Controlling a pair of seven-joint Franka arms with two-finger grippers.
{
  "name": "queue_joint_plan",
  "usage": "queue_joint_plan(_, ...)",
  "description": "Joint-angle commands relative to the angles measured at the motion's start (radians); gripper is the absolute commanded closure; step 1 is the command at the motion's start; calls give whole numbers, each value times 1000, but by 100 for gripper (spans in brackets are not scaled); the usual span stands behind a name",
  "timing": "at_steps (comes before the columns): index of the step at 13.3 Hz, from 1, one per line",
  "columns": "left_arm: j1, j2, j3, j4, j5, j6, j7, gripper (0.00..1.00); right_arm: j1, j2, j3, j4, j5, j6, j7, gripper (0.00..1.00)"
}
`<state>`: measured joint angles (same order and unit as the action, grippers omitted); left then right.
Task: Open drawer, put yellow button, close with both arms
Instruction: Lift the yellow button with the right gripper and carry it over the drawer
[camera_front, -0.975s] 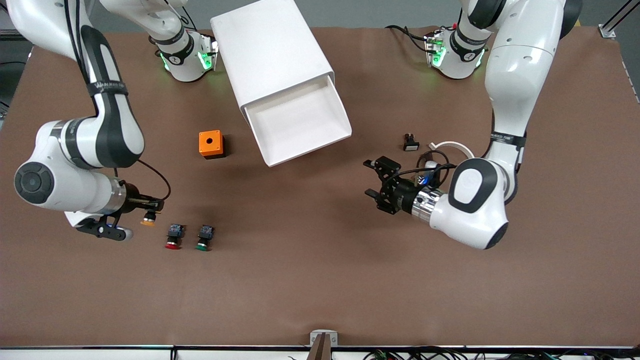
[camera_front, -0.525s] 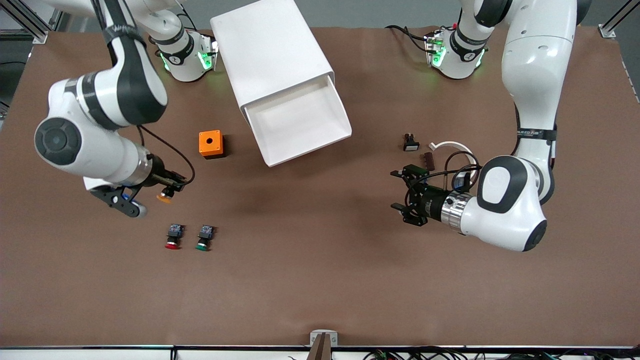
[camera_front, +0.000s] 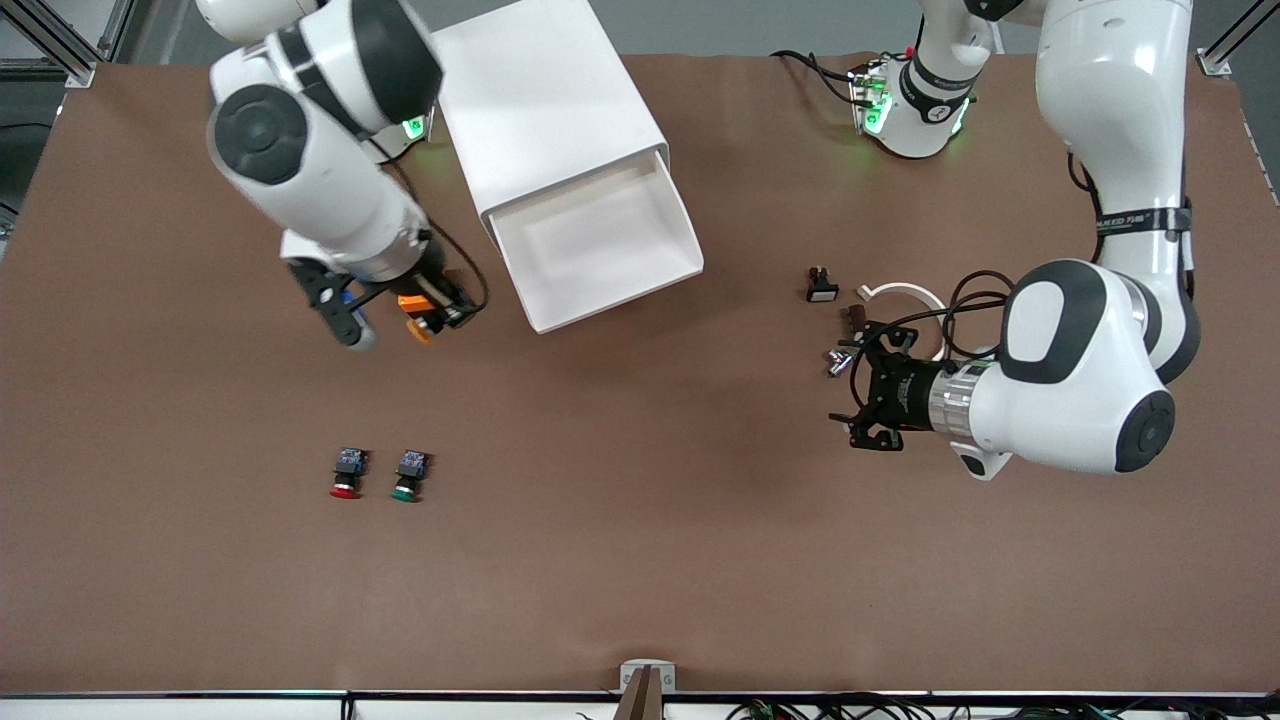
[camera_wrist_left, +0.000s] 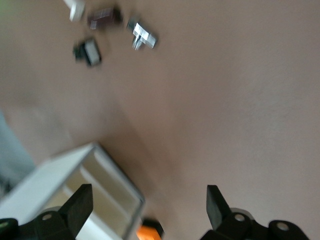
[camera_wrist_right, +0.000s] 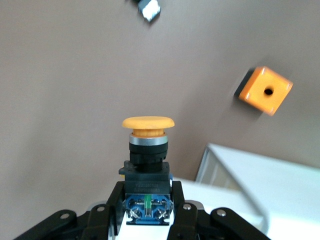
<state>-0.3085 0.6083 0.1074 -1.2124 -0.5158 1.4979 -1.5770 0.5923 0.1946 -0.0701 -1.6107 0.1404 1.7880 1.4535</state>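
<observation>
The top drawer (camera_front: 600, 240) stands pulled out of the white cabinet (camera_front: 540, 100), open and empty. My right gripper (camera_front: 432, 318) is shut on the yellow button (camera_front: 420, 329) and holds it in the air over the orange box, beside the drawer's front corner. In the right wrist view the fingers (camera_wrist_right: 112, 200) clamp the button's blue rear block, with the yellow button's cap (camera_wrist_right: 147, 123) pointing away. My left gripper (camera_front: 862, 395) is open and empty above the table toward the left arm's end. In the left wrist view it (camera_wrist_left: 148, 196) is spread wide.
An orange box (camera_front: 410, 300) with a hole is partly hidden under my right gripper and shows in the right wrist view (camera_wrist_right: 265, 90). A red button (camera_front: 345, 476) and a green button (camera_front: 407, 478) lie nearer the camera. A black switch (camera_front: 821, 285), white ring (camera_front: 905, 292) and silver part (camera_front: 838, 361) lie by my left gripper.
My right arm has lifted and carried the yellow button from beside the red button to over the orange box, by the drawer. My left gripper has drawn back toward its end of the table.
</observation>
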Motion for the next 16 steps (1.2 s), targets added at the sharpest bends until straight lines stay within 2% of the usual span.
queue_joint_plan(1,-33,-62,-25,-19,167,-1,173,0,76,-7,-11,-17,15,24,140,97)
queue_joint_plan(3,-44,-68,-26,-19,244,-1,234,0,138,-3,-11,-27,15,60,230,97)
queue_joint_plan(5,-43,-68,-22,-19,249,-4,303,0,193,0,-11,-67,15,137,316,97)
queue_joint_plan(10,-56,-70,-26,-21,272,-15,394,0,256,65,-11,-113,13,260,409,98)
queue_joint_plan(13,-81,-68,-34,-22,269,-1,403,0,279,98,-13,-113,11,280,430,97)
queue_joint_plan(15,-80,-59,-60,-24,269,16,422,0,284,105,-13,-112,8,283,459,92)
queue_joint_plan(16,-81,-59,-61,-24,269,22,425,0,284,105,-13,-110,8,283,469,83)
